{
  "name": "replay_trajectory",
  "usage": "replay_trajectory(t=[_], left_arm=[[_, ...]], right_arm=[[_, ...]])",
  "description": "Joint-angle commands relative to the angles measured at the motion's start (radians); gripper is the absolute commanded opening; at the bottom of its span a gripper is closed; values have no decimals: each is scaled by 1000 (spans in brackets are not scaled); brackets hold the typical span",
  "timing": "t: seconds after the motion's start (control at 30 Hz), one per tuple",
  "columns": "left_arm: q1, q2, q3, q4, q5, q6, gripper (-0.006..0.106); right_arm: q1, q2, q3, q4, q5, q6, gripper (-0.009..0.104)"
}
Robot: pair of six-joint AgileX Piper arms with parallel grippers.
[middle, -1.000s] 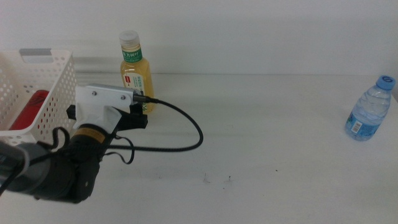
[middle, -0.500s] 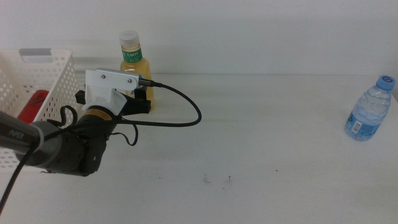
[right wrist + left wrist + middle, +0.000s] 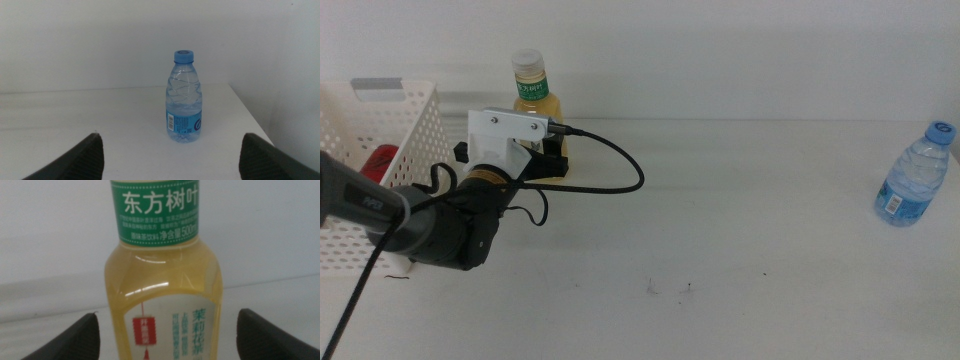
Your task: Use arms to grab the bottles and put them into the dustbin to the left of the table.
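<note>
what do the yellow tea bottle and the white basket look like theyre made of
Yellow tea bottle: probably clear glossy plastic; light glints on its shoulder and the tea shows through. White basket: looks like matte moulded plastic, with walls punched in regular holes. The left gripper straddles the bottle, jaws open.

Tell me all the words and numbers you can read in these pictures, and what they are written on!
"东方树叶", last character cut off, on the green neck label of the yellow tea bottle.
"500m...", cut by the bottle's curved edge, in the small line on the same label; the rest there is too small to read.
Green and red characters on the bottle's white front label: too blurred to read surely.
Water bottle: blue label with a barcode, print too small to read.
</note>
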Motion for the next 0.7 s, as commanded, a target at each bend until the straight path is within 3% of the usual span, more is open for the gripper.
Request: replay_trajectory(t=[0.0,0.67], left_arm=[[0,18,-27,4,1,-15,94],[27,181,-234,-4,47,-15,94]], right_arm=[[1,-4,3,-5,-8,-7,93],[1,-4,3,-5,-8,-7,93]])
